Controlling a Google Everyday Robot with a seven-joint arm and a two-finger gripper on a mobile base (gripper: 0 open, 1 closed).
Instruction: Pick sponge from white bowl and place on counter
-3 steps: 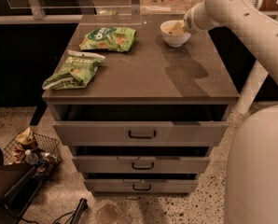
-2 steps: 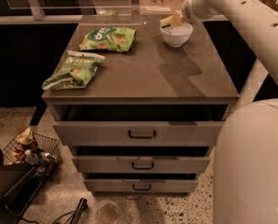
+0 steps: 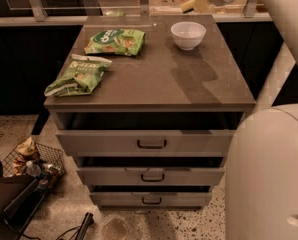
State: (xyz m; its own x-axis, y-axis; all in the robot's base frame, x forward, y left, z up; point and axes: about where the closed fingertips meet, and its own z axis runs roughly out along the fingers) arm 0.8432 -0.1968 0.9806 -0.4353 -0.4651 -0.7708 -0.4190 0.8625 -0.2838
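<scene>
The white bowl (image 3: pixel 188 35) stands at the back right of the counter (image 3: pixel 154 81) and looks empty inside. My gripper (image 3: pixel 194 4) is raised above and just behind the bowl, near the top edge of the view. It is shut on the sponge (image 3: pixel 187 5), a small pale-yellow block that hangs clear of the bowl. My white arm (image 3: pixel 284 14) comes in from the top right.
Two green snack bags lie on the counter, one at the back left (image 3: pixel 114 41) and one at the front left (image 3: pixel 76 79). The three drawers (image 3: pixel 151 143) stand slightly open. My white base (image 3: pixel 269 174) is at the right. A wire basket (image 3: pixel 31 161) sits on the floor at the left.
My gripper was down at the bowl and has risen almost straight up with the sponge in it. The bowl now stands empty.
</scene>
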